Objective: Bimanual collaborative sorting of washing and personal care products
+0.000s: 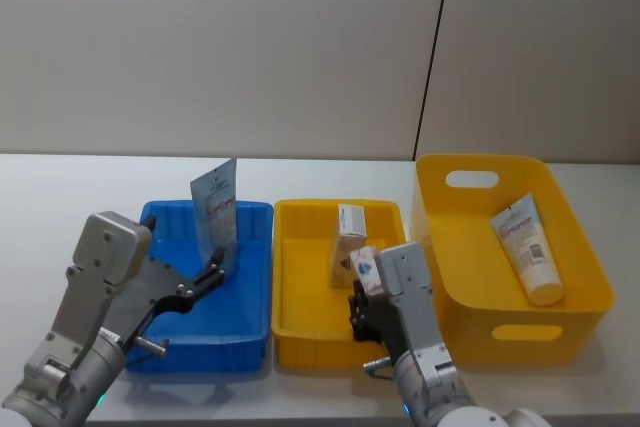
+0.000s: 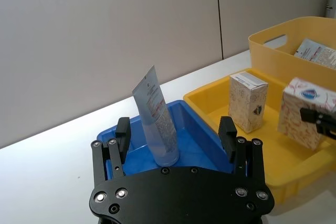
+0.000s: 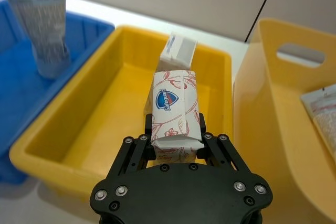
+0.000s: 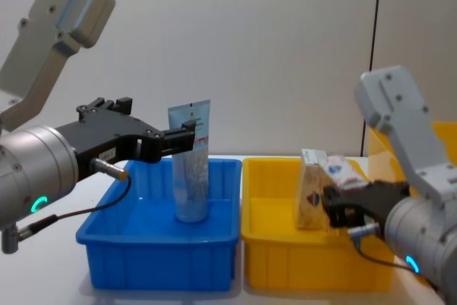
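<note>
- The left pincer [image 2: 176, 132] hangs over the blue tray [image 1: 250, 332] with its fingers spread wide on either side of a pale blue tube [image 2: 156, 119]. The tube stands on its cap inside the tray, crimped end up, and nothing grips it.
- The right pincer [image 3: 176, 135] is clenched on a floral-print carton [image 3: 173, 111] bearing a blue shield logo, held above the small yellow tray [image 3: 94, 124] in the middle.
- A second carton [image 1: 350, 222] stands upright in that yellow tray, just behind the held one.
- Another tube [image 1: 528, 247] lies slanted in the big yellow bin [image 1: 500, 332] on the right, at the counter [image 1: 60, 197] end.
- Risk, as I judge it: the standing tube looks top-heavy, so a brush from either left finger as the arm pulls away could tip it over.
- Risk on the right: the held carton sits close to the standing one, so lowering it carelessly could knock its neighbour flat or leave it leaning.
- The grip takes the carton near its lower end, so it might pivot in the fingers if it meets the tray wall.
</note>
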Tool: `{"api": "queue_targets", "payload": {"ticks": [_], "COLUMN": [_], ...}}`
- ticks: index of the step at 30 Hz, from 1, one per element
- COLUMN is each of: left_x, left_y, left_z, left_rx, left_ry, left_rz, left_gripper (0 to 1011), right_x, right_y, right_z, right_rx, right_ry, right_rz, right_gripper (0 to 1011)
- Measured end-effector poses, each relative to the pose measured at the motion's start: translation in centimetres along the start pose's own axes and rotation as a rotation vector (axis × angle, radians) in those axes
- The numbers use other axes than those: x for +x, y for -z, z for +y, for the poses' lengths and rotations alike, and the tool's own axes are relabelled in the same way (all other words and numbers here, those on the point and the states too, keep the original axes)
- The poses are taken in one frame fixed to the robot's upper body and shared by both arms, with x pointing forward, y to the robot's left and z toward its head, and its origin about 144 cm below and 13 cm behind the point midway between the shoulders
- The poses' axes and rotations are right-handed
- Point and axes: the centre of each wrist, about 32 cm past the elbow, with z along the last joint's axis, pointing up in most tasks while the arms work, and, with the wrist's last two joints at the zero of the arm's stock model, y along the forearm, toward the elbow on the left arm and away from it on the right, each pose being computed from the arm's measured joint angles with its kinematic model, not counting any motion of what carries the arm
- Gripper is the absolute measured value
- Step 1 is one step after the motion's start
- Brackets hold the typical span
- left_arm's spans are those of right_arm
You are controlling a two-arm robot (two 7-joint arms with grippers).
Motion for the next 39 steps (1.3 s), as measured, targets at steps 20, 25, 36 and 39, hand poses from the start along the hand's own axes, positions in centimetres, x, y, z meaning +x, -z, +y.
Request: {"api": "queue_targets", "payload": {"ticks": [20, 25, 36, 39], "left_x": [0.0, 0.0, 0.0, 0.0], "left_y": [0.0, 0.0, 0.0, 0.0], "left_z": [0.0, 0.0, 0.0, 0.0], "left_rx": [0.0, 0.0, 0.0, 0.0], "left_ry": [0.0, 0.0, 0.0, 0.0], "left_rz": [0.0, 0.0, 0.0, 0.0], "left_gripper": [1002, 1001, 1001, 1001], "right_x": [1.9, 3.0, 5.8, 6.8], "right_y": [-3.9, -5.3, -7.2, -7.6], "right_z": [0.9, 1.4, 2.3, 2.4], "right_rx": [0.276, 0.326, 0.35, 0.333], "right_ry": [0.082, 0.137, 0.277, 0.32], "right_rz": [0.195, 0.26, 0.33, 0.335], "right_gripper": [368, 368, 368, 368]}}
